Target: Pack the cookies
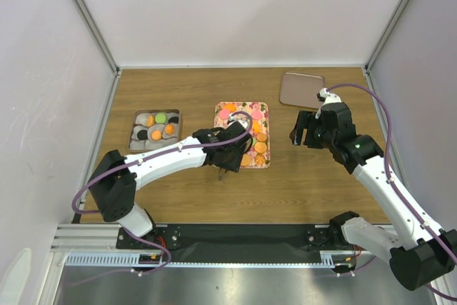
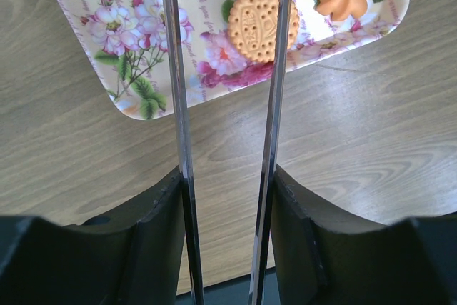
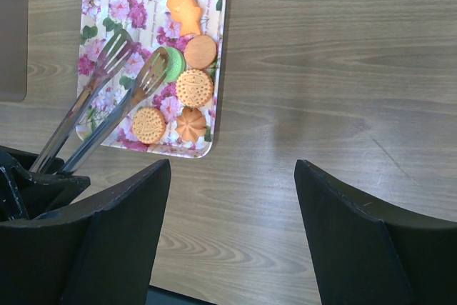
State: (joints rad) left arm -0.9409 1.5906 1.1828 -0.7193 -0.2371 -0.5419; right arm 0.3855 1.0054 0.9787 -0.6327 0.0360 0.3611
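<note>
Cookies lie on a flowered tray (image 1: 218, 115): pink ones (image 1: 227, 112) at its far end, orange ones (image 1: 260, 149) at its near right. My left gripper (image 1: 227, 156) holds metal tongs (image 2: 175, 69), whose two arms reach over the tray (image 2: 128, 69). A round orange biscuit (image 2: 262, 23) lies between the arms. In the right wrist view the tong heads (image 3: 148, 78) are apart, beside a green cookie (image 3: 173, 62). My right gripper (image 1: 300, 133) is open and empty over bare table to the right of the tray (image 3: 93, 33).
A metal box (image 1: 132, 142) at the left holds white paper cups with a green cookie (image 1: 161, 118), orange ones (image 1: 170, 129) and black ones. Its lid (image 1: 301, 89) lies at the far right. White walls close in the table.
</note>
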